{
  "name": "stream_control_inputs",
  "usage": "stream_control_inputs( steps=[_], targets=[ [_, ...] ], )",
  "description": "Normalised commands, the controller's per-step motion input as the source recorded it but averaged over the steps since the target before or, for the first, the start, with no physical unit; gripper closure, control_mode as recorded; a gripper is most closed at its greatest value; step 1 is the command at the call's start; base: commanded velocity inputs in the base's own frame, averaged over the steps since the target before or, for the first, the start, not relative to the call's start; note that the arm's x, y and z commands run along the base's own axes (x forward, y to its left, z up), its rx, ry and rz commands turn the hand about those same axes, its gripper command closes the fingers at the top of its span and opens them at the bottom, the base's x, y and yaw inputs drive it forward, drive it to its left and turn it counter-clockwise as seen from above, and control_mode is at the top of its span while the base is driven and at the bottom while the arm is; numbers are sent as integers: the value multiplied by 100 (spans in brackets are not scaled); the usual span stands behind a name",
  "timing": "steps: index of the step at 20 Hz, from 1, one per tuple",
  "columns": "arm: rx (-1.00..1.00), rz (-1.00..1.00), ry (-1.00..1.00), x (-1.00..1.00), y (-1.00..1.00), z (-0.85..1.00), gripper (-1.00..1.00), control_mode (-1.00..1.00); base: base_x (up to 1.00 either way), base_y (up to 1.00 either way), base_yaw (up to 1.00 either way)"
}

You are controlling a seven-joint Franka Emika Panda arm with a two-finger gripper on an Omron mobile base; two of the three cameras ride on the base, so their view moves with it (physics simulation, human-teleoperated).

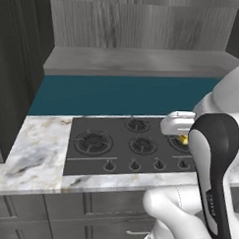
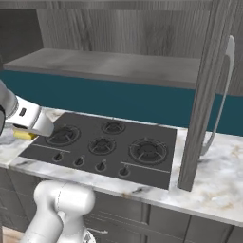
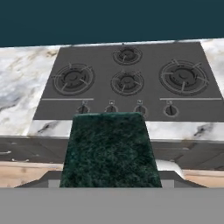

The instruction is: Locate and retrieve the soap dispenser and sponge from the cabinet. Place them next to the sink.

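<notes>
The sponge [image 3: 109, 151] lies close under the hand camera, its dark green top facing up. Its yellow underside [image 2: 23, 135] peeks out below my hand in the right base view, and a yellow sliver [image 1: 182, 140] shows beside my forearm. My gripper [image 2: 26, 133] is shut on the sponge and hovers in front of the black stovetop [image 3: 127, 83]. The fingertips show on both sides of the sponge. The cabinet [image 1: 134, 63] hangs above with its light grey shelf [image 2: 109, 64] showing. The soap dispenser and the sink are out of view.
The cabinet's open door [image 2: 204, 95] juts out edge-on at the right, reaching down near the marble counter [image 2: 223, 175]. More marble counter [image 1: 36, 152] lies left of the stovetop [image 1: 130, 146]. A teal backsplash [image 1: 117, 94] runs behind. Grey base cabinets [image 1: 63, 212] stand below.
</notes>
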Motion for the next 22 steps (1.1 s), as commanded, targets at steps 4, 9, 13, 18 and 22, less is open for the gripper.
stream_control_inputs(
  steps=[4,9,13,18,22],
  targets=[
    [0,0,0,0,0,0,100,100,-60,14,-3],
    [0,0,0,0,0,0,100,100,-39,14,-1],
    [0,0,0,0,0,0,100,100,-11,23,6],
    [0,0,0,0,0,0,100,100,0,35,37],
    [0,0,0,0,0,0,100,100,0,26,48]
  ],
)
